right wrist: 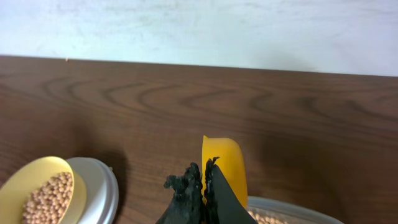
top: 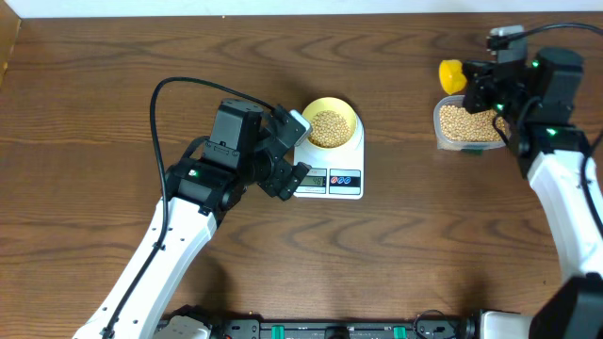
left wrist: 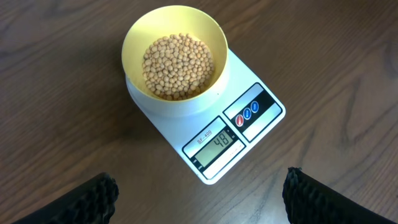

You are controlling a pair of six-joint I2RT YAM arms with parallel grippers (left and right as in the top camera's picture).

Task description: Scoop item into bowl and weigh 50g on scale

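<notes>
Overhead camera looking straight down from high up on both arms, left wrist camera close above the scale [left wrist: 214, 121] and bowl [left wrist: 175, 55] ahead of its fingers, right wrist camera low, facing slantwise down across the table [right wrist: 186, 106] (same bowl at far left).

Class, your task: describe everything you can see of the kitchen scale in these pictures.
The scale is a flat white digital one that looks like plastic, lying level on the brown wooden table. Its front panel carries a small grey display reading 48 and a dark strip with round buttons. Its platform bears a pale-yellow bowl partly filled with tan beans. Nothing else touches it; the left gripper hovers open to the left of it.
</notes>
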